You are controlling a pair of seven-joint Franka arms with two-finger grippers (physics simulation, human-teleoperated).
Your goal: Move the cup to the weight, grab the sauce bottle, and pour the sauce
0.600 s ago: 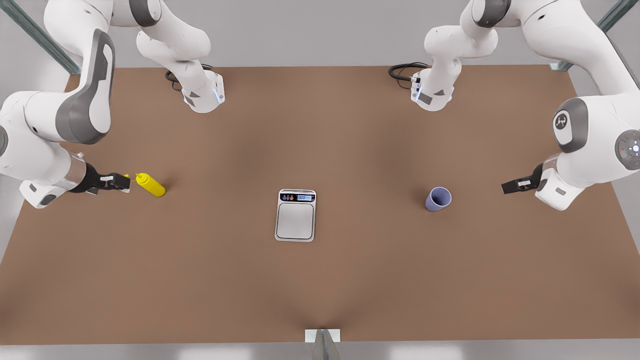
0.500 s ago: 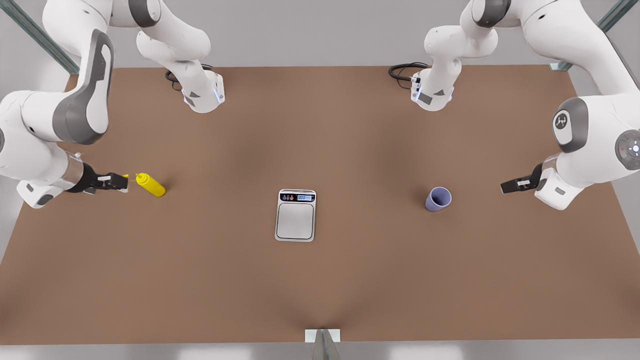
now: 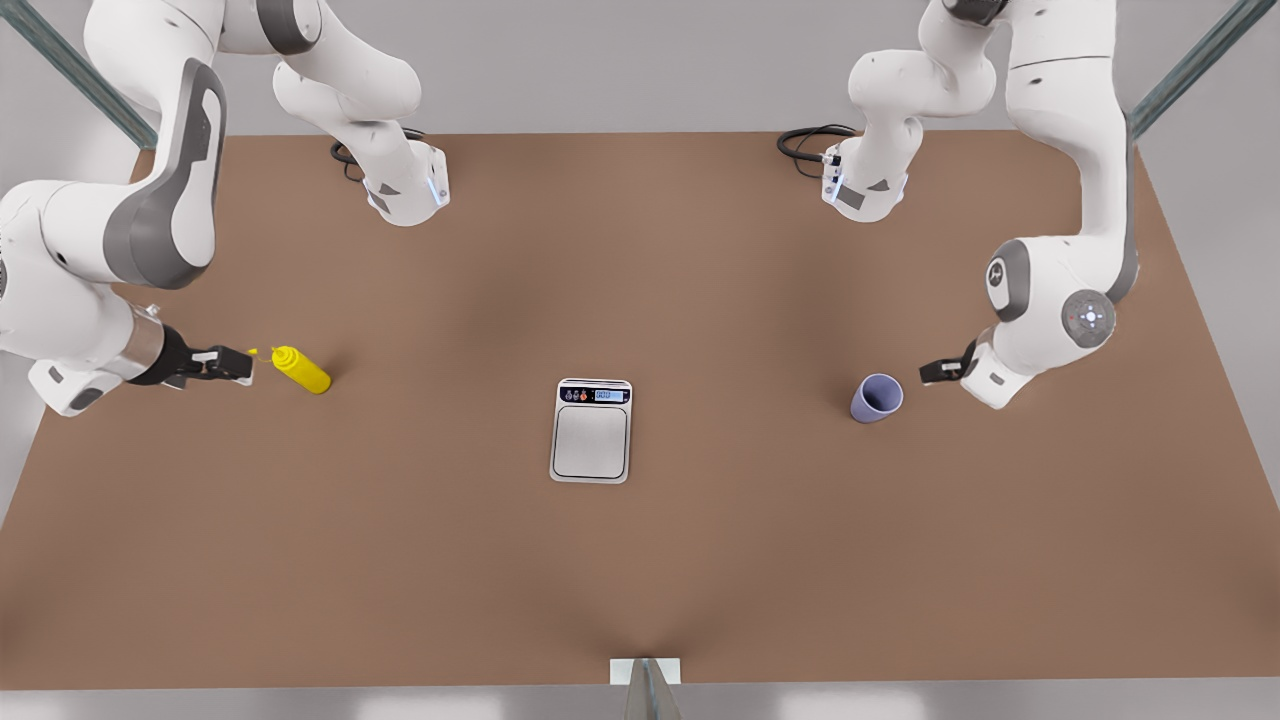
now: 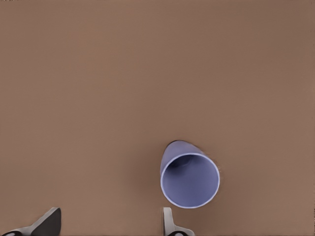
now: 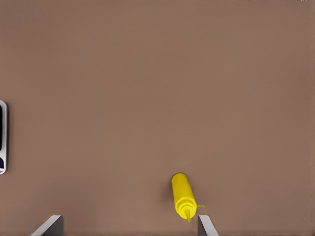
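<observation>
Now closing on cup (image 3: 877, 397): left gripper (image 3: 932, 373) spread, just beside it.
Centre fingers round wall before pinching; right gripper (image 3: 232, 365) spread, waiting by sauce bottle (image 3: 300, 369).

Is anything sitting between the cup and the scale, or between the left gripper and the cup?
Nothing visible. In the front view, bare table lies between the cup and the weight. The left gripper, fingers open, is beside the cup on the front view's right, with nothing between them.
</observation>
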